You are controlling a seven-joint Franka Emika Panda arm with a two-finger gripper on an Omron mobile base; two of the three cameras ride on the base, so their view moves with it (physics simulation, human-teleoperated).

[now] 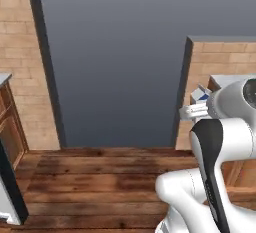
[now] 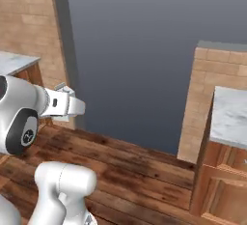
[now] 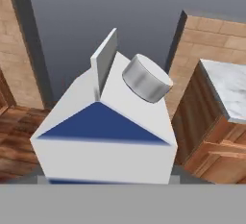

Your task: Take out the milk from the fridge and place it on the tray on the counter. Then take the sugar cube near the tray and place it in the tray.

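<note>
The milk (image 3: 103,141), a white gable-topped carton with a blue patch and a grey round cap, sits right against the hand in the hand view and hides the fingertips. In the left base view the milk (image 1: 200,95) hangs in the air at the end of my arm, well above the wooden floor, with my gripper (image 1: 193,110) shut on it. The right base view shows the gripper (image 2: 77,107) pointing right, over the floor. The tray and the sugar cube are out of view. I cannot make out the fridge.
A marbled counter (image 2: 231,113) over brown cabinets stands at the right, beside a brick pillar (image 2: 198,98). Another counter corner (image 1: 4,78) is at the left. A dark-edged pale panel (image 1: 10,187) stands at the lower left. Wooden floor (image 1: 100,177) and a grey wall lie ahead.
</note>
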